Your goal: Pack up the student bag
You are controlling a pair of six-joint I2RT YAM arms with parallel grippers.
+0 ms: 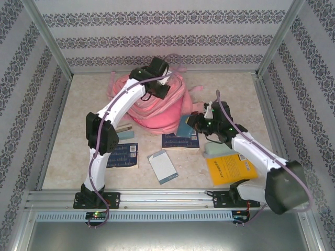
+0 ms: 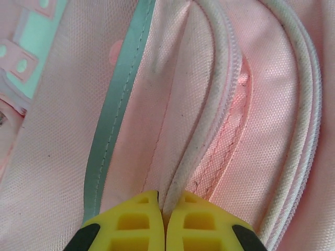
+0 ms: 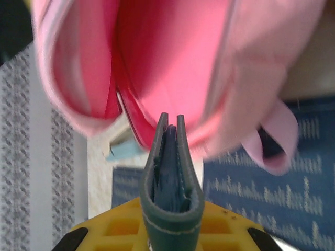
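Pink fabric takes up most of what I see from both wrists: the big pink fabric student bag point(image 1: 157, 107) lies slumped at the far middle of the surface point(image 1: 78, 104), and both arms are at it. The left fingers point(image 2: 152, 219) are pressed together on a ridge of the student bag's pale corded trim beside the zip, so the bag is right at their tips and spreads away ahead of them. I judge that this grip is there to hold the mouth up.

The right fingers point(image 3: 137, 225) are clamped on a flat, dark teal sleeve with a stitched edge point(image 3: 170, 172), which stands on edge between them. Its free end points into the bag's open pink interior, just ahead and slightly above; I cannot tell whether it has crossed the rim yet.

By my reckoning the packing is far from done. Behind and beside the right fingers lie a yellow book point(image 1: 230, 168), two dark blue booklets point(image 1: 121, 155), and a white and grey-blue notebook point(image 1: 163, 166), all outside the bag. Whether anything is already inside, I cannot tell
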